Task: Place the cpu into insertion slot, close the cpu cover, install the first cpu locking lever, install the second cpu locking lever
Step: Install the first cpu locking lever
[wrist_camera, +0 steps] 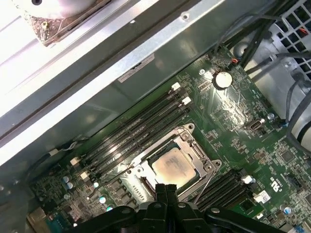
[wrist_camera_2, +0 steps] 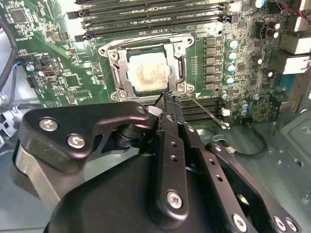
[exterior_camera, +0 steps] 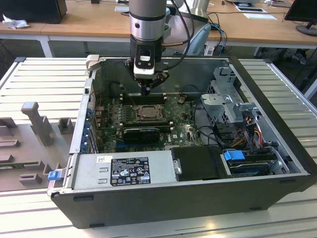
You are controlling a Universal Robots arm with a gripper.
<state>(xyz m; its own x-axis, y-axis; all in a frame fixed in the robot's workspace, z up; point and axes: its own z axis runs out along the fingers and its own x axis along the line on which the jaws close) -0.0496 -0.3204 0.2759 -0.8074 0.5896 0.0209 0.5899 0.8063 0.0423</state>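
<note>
Black and clenched, with nothing visible between its tips, your gripper (wrist_camera_2: 167, 100) hangs at one corner of the socket (wrist_camera_2: 181, 68). The cpu (wrist_camera_2: 148, 73) lies flat inside, silver top up, edges parallel to the cpu cover (wrist_camera_2: 146, 43) framing it. A locking lever (wrist_camera_2: 206, 110) slants off that corner.

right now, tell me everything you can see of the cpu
The cpu is a thin square chip with a dull silver-grey metal top, stained brownish in the middle. It lies flat in the socket on the green board, beside the memory slots. The cover frames it, so its top shows through the window. The gripper, jaws shut, is by one socket corner, off the chip's top.
</note>
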